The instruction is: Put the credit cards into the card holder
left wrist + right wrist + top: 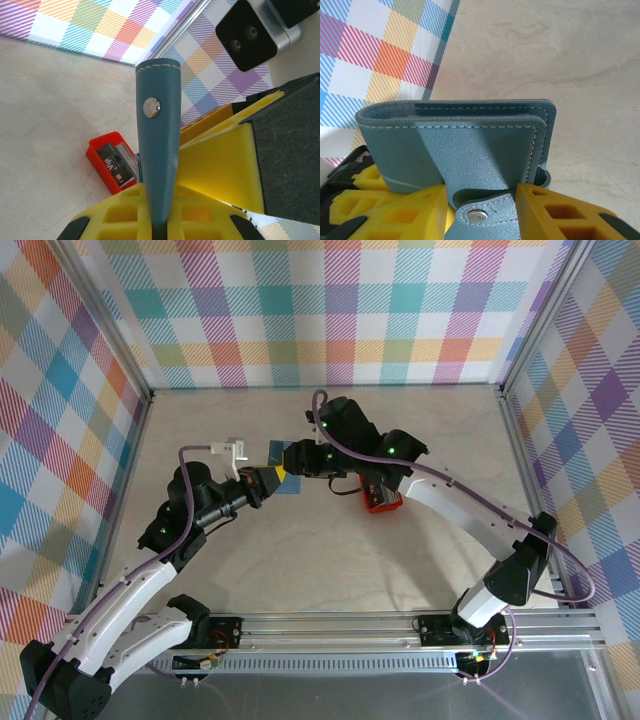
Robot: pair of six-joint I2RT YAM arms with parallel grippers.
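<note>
left wrist: credit cards (116, 164) in red tray (102, 146), beside card holder (159, 150)
card holder (470, 145): teal, pale-stitched
left gripper (159, 205): pinching card holder's edge
right gripper (480, 205): closing on card holder

The credit cards (114, 163) in the red tray (99, 147), lower left of the left wrist view, are too small to count — the card holder (159, 150) hides the tray's right end.
</note>
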